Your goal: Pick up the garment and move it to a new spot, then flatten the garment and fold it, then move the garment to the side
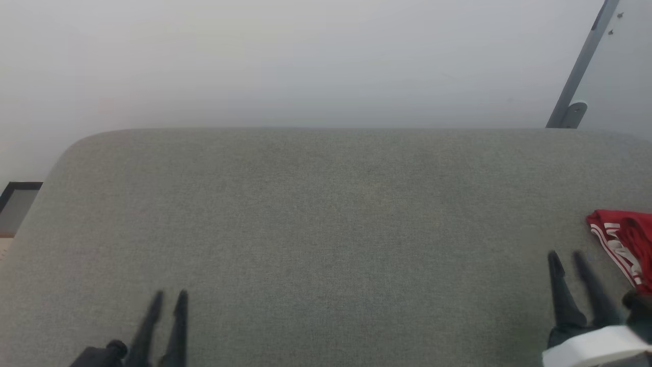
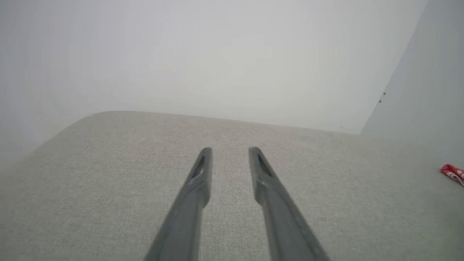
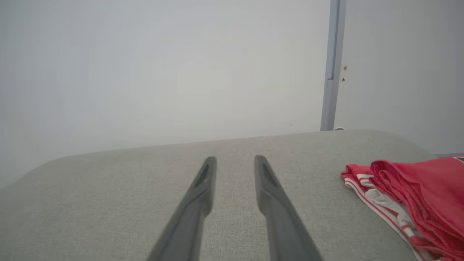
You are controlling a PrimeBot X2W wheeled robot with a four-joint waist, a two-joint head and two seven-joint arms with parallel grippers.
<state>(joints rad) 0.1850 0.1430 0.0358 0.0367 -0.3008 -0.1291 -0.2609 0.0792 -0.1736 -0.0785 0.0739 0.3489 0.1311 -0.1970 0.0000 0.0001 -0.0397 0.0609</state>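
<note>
At the far right edge of the worktop [image 1: 326,204] the garment [image 1: 624,244] lies in a low pile, partly cut off by the head view's border. My right tool [image 1: 565,254] hangs just beside it, apart from the cloth, and my left tool [image 1: 170,293] is well away across the surface. Both tools have their fingers parted by a moderate gap, with nothing between them.

I cannot settle which step this is. A shirt lying off to the side in layers would suit a garment folded and set aside. It would equally suit one waiting in a heap to be carried to a new spot. From the right wrist view the layers look stacked but loose, with wavy edges rather than crisp creases, so I would not call it a neat fold. If it needs handling at all, my right tool is the nearer one, and a thin edge would need a pinch close to the surface.

The shirt is soft bright red fabric, with red-and-white striped trim along its near edge and a little white showing between the layers. It would sag and slide when lifted. The worktop is covered in coarse grey weave, flat, with rounded corners. Behind it are a plain pale wall and a slim grey metal post [image 1: 580,66].
</note>
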